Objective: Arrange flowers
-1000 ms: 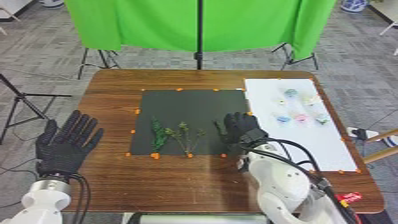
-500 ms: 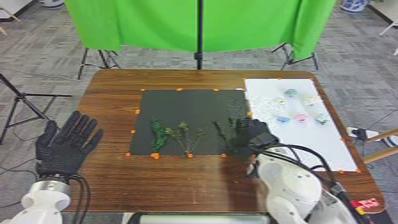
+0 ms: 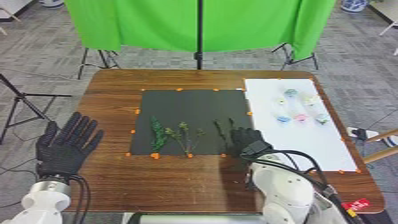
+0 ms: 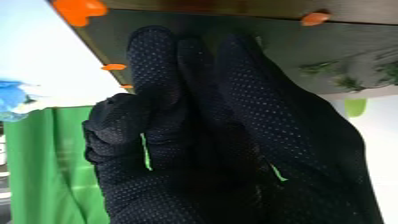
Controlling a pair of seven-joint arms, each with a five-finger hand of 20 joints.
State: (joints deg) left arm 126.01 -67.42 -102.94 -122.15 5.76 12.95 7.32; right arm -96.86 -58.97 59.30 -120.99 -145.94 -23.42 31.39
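Note:
My left hand (image 3: pixel 67 152) rests open over the table's left side. Near the black sheet's lower right corner is my right hand (image 3: pixel 252 143), its fingers fairly straight, beside two thin dark green stems (image 3: pixel 223 132); its fingertips hide part of the right one. The right wrist view shows this right hand (image 4: pixel 200 120) open, with fingers close together. On the black sheet (image 3: pixel 191 106), a leafy green sprig (image 3: pixel 159 134) and a branching sprig (image 3: pixel 185 137) lie left of those stems. Small flower heads, including blue (image 3: pixel 283 119) and pink (image 3: pixel 300 118), lie on the white sheet (image 3: pixel 311 145).
Orange tape pieces (image 3: pixel 155 156) line the sheets' edges on the brown table (image 3: pixel 169 185). A red packet (image 3: pixel 357 204) lies at the near right corner. Behind the table hang a green cloth (image 3: pixel 151 25) and a black stand pole (image 3: pixel 200 60).
My right hand has shifted right, then back toward the table's near side and slightly left. Another thin stem beside the first has come into sight. The left hand is still.

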